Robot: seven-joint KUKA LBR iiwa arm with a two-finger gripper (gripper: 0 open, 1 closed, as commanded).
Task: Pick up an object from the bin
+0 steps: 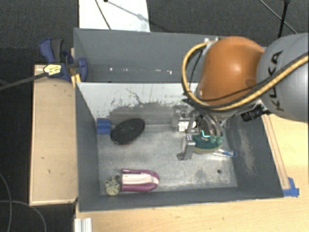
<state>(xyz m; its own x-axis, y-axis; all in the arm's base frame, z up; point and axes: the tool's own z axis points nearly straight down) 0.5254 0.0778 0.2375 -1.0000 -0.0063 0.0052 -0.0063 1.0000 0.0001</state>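
My gripper [186, 151] is low in the right middle of the bin, under the orange dome on the wrist. Right beside it, on its right, lies a round green and teal thing [208, 143] on the bin floor, partly hidden by the gripper's body. A thin clear piece with a blue tip [224, 153] sticks out from under the green thing toward the right. Whether the gripper touches the green thing I cannot make out.
A black oval brush [127, 130] with a blue handle [103, 126] lies at the left near the back wall. A purple and white case [139, 180] and a small greenish lump [113, 185] lie at the front left.
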